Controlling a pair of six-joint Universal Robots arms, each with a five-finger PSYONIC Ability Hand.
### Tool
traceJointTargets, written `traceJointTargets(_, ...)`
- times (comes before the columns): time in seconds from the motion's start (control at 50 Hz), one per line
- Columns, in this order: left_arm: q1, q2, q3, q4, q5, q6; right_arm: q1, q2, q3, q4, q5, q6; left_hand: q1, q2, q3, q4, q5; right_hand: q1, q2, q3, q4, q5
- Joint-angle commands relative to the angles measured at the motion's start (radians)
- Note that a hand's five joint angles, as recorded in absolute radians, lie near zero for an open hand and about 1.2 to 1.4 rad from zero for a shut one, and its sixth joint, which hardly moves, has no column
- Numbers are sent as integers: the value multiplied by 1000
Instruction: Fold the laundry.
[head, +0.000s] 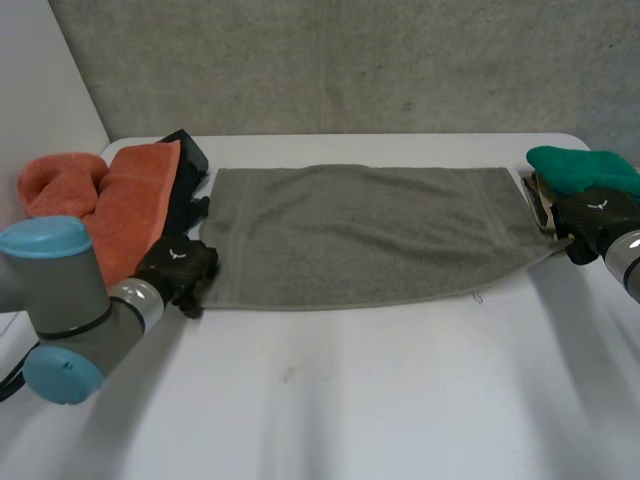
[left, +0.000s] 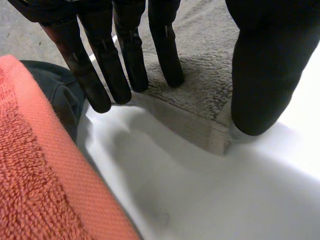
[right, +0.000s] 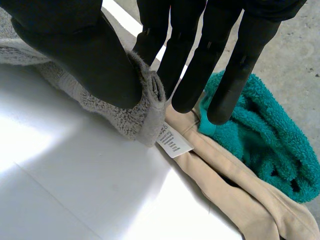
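A grey towel (head: 370, 235) lies flat across the back half of the white table (head: 350, 400), stretched from left to right. My left hand (head: 178, 268) is at the towel's near left corner. In the left wrist view its fingers (left: 107, 65) are straight with their tips on the towel (left: 200, 95), and the thumb stands apart beside the corner, so the hand is open. My right hand (head: 597, 215) is at the towel's right end. There its thumb (right: 75, 50) pinches the towel's corner (right: 135, 115) against the fingers, lifted slightly off the table.
An orange towel (head: 110, 205) and a dark cloth (head: 188, 170) lie close beside my left hand. A teal towel (head: 585, 168) and a beige cloth (right: 235, 185) with a white label (right: 173, 142) lie just beyond my right hand. A grey wall rises behind the table.
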Motion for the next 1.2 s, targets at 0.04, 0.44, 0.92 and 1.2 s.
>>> traceJointTargets(0.04,-11,-50,79,14,-15,-5,-4,1,7,0,-4,-15,182,189,188,186,189,279,227,208,203,208)
traceJointTargets(0.44,-28,187,-111,-194,-177,168,1,-82,44,272,1,-275,751,759,758,756,758,279,227,208,203,208)
traceJointTargets(0.92,-79,96,187,-268,-216,256,73,45,-100,146,82,-290,751,759,758,756,758,279,227,208,203,208)
traceJointTargets(1.2,-116,-277,695,-311,-368,294,134,330,-436,26,215,-237,751,759,758,756,758,279,227,208,203,208)
